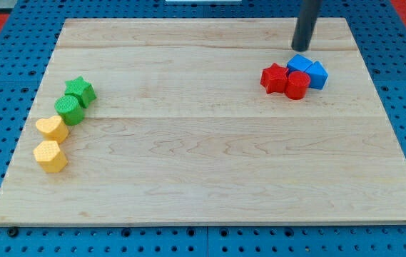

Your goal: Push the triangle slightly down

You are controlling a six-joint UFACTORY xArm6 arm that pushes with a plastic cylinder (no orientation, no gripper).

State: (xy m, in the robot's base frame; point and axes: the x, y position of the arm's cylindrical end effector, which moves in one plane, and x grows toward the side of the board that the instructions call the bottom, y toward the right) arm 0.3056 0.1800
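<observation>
Spanning nearly the whole view: pale wooden table (203, 143), blocks in two clusters. At 2 o'clock: blue cube (300, 63), blue triangle (317, 74), red star (274, 78), red cylinder (297, 85), all touching. At 9 o'clock: green star (80, 91), green cylinder (69, 109), yellow heart (52, 128), yellow hexagon-like block (50, 156). Moving just at 12 o'clock of the cube, slightly left of the triangle: my tip (302, 48), probably lining up a downward shove. No jaws fitted, so nothing to open or clamp.
</observation>
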